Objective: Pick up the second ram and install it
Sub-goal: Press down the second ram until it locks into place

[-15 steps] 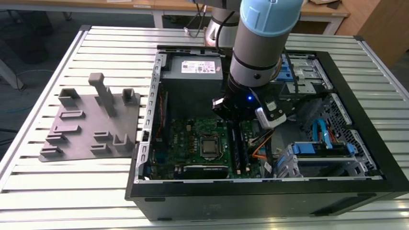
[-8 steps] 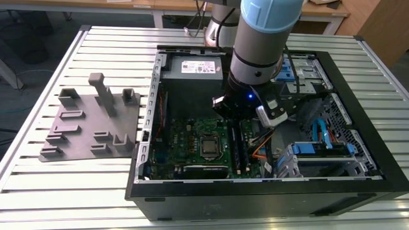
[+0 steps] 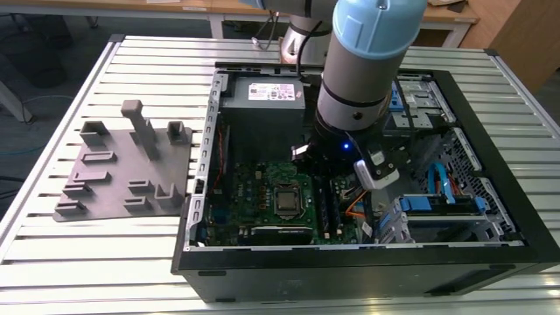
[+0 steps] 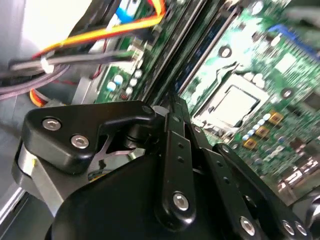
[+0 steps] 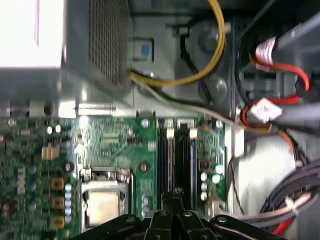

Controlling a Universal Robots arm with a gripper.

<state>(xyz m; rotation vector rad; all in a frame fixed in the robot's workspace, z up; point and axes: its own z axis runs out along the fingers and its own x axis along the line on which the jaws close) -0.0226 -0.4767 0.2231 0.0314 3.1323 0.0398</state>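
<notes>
My gripper (image 3: 331, 172) is low inside the open computer case, over the memory slots beside the processor socket (image 3: 287, 200). In both wrist views its black fingers (image 5: 165, 216) come together at the tips. The gripper (image 5: 174, 194) is shut and empty over the second ram (image 5: 176, 165), a thin dark strip seen edge-on. The ram stands along a slot on the green motherboard (image 5: 115, 140). In the second wrist view the gripper (image 4: 167, 106) meets that dark strip (image 4: 196, 59) right at the board. My arm hides only the far end of the ram (image 3: 324, 209) in the exterior view.
A grey slotted tray (image 3: 122, 177) lies on the table on the exterior view's left. Inside the case are the power supply (image 3: 262, 105), a drive cage (image 3: 437, 210) and loose orange and yellow cables (image 4: 100, 35) close to the slots. The case walls (image 3: 201, 164) ring the work area.
</notes>
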